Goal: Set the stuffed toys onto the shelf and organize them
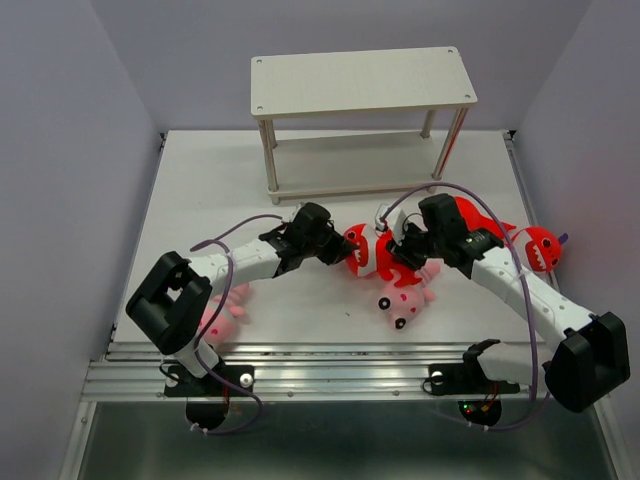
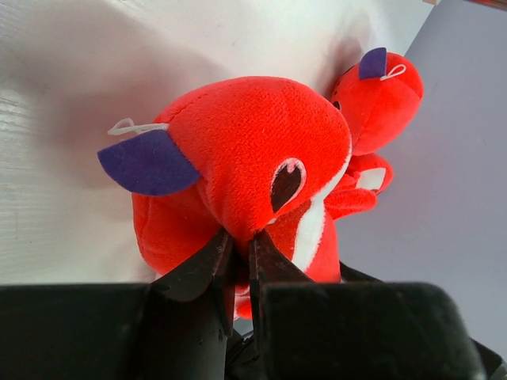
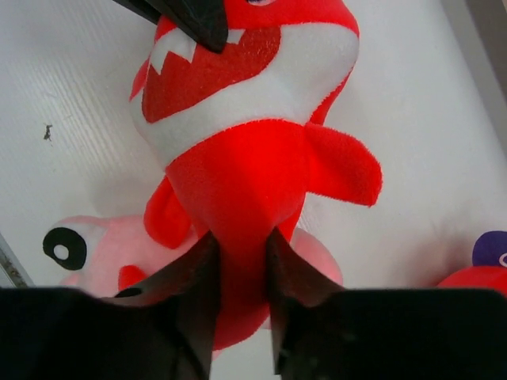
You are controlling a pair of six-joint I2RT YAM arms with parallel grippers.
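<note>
A red monster toy (image 1: 366,252) is held up above the table's middle, and both grippers are shut on it. My left gripper (image 1: 342,248) pinches its head from the left, by the purple ear, in the left wrist view (image 2: 240,241). My right gripper (image 1: 400,252) pinches its body from the right (image 3: 238,247); its toothy grin (image 3: 238,71) faces that camera. A pink toy (image 1: 405,300) lies just in front of it, partly under it (image 3: 87,245). A second red toy (image 1: 482,222) lies under the right arm, a third (image 1: 543,249) at the right. Another pink toy (image 1: 222,318) lies beside the left arm. The shelf (image 1: 360,82) stands at the back with both tiers bare.
Grey walls close in the table on the left, the right and behind the shelf. A metal rail (image 1: 330,370) runs along the near edge by the arm bases. One left fingertip (image 3: 198,20) shows at the top of the right wrist view.
</note>
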